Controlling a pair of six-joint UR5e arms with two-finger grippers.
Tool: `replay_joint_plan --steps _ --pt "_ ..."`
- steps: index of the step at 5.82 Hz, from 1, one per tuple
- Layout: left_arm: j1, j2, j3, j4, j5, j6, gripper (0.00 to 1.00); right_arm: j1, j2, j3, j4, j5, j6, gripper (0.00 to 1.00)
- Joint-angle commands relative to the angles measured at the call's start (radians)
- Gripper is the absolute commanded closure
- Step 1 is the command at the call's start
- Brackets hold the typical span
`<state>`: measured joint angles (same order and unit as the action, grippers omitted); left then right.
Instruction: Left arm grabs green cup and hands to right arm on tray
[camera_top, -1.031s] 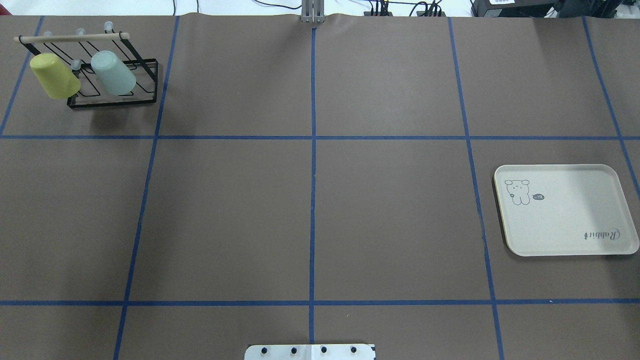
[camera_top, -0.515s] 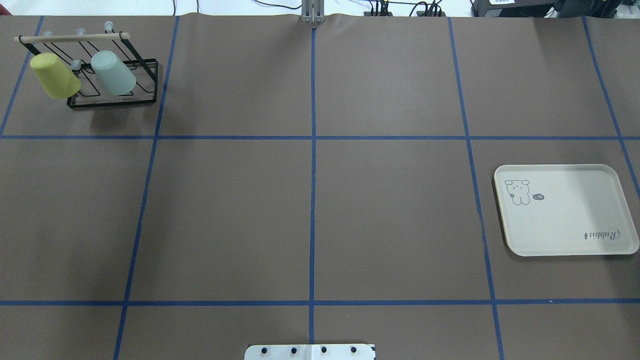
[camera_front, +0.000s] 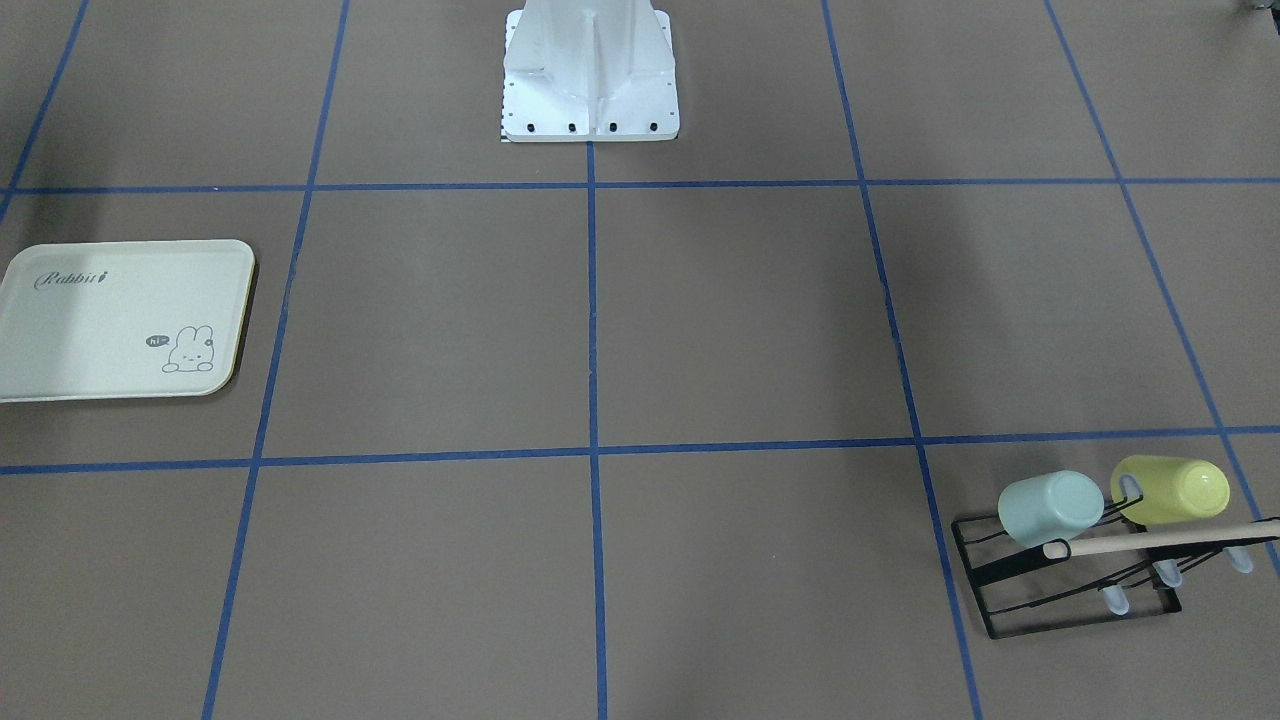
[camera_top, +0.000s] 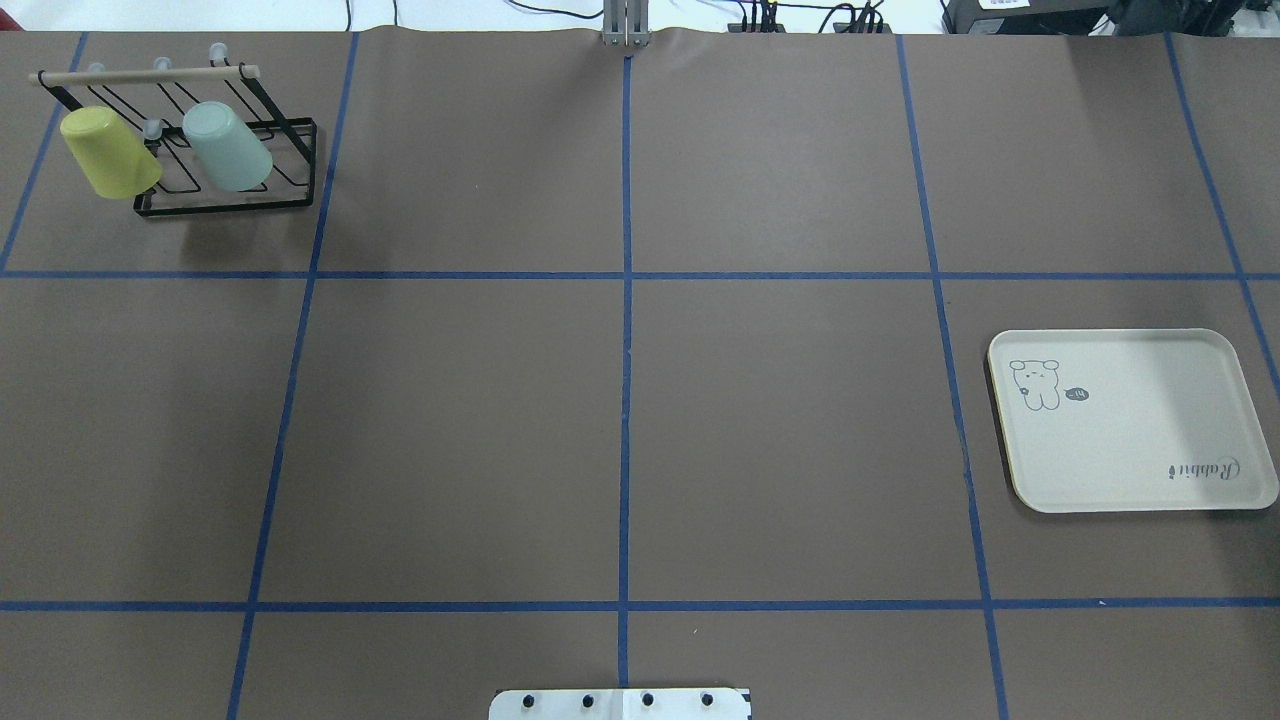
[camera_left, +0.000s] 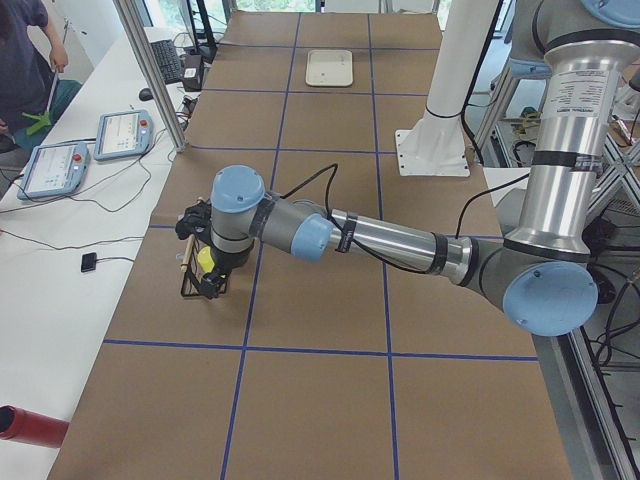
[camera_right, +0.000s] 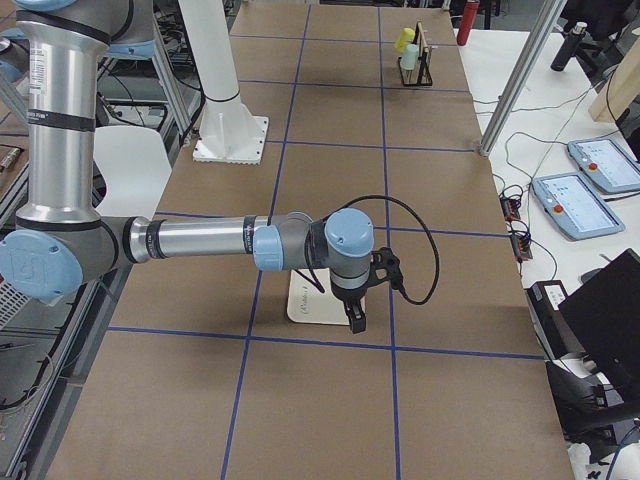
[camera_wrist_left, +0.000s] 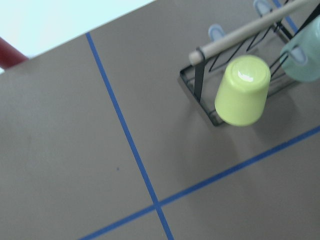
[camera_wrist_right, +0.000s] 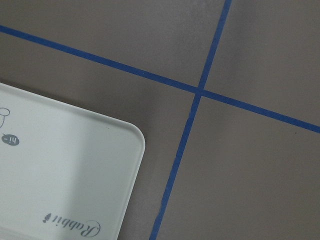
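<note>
The pale mint-green cup (camera_top: 228, 146) hangs mouth-down on the black wire rack (camera_top: 225, 207) at the far left; it also shows in the front view (camera_front: 1050, 508) and at the right edge of the left wrist view (camera_wrist_left: 306, 55). The cream tray (camera_top: 1130, 420) lies at the right, and its corner shows in the right wrist view (camera_wrist_right: 60, 175). The left gripper (camera_left: 208, 283) shows only in the left side view, hovering by the rack. The right gripper (camera_right: 357, 318) shows only in the right side view, above the tray's edge. Both are open.
A yellow-green cup (camera_top: 108, 152) hangs on the same rack, left of the green one, under a wooden bar (camera_top: 145, 75). Blue tape lines grid the brown table. The robot's white base (camera_front: 590, 70) stands at the near middle edge.
</note>
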<state>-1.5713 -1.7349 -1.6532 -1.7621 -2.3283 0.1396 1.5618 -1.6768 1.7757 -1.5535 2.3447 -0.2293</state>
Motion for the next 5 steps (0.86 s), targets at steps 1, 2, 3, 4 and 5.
replay_joint_plan --steps 1,2,3,4,5 --pt "0.005 -0.087 0.012 -0.04 0.0 -0.176 0.0 0.0 0.032 -0.001 0.003 0.007 0.017 0.0" --pt "0.08 -0.097 0.009 -0.134 0.0 -0.266 0.0 -0.006 0.046 -0.002 0.003 0.008 0.024 0.0" --pt "0.193 -0.153 0.015 -0.179 0.006 -0.369 0.0 -0.017 0.046 -0.002 0.003 0.007 0.024 0.0" --pt "0.271 -0.231 0.03 -0.183 0.007 -0.488 0.0 -0.017 0.045 -0.007 0.004 0.01 0.024 0.0" --pt "0.302 -0.318 0.094 -0.183 0.015 -0.586 0.0 -0.017 0.043 -0.009 0.003 0.015 0.024 0.0"
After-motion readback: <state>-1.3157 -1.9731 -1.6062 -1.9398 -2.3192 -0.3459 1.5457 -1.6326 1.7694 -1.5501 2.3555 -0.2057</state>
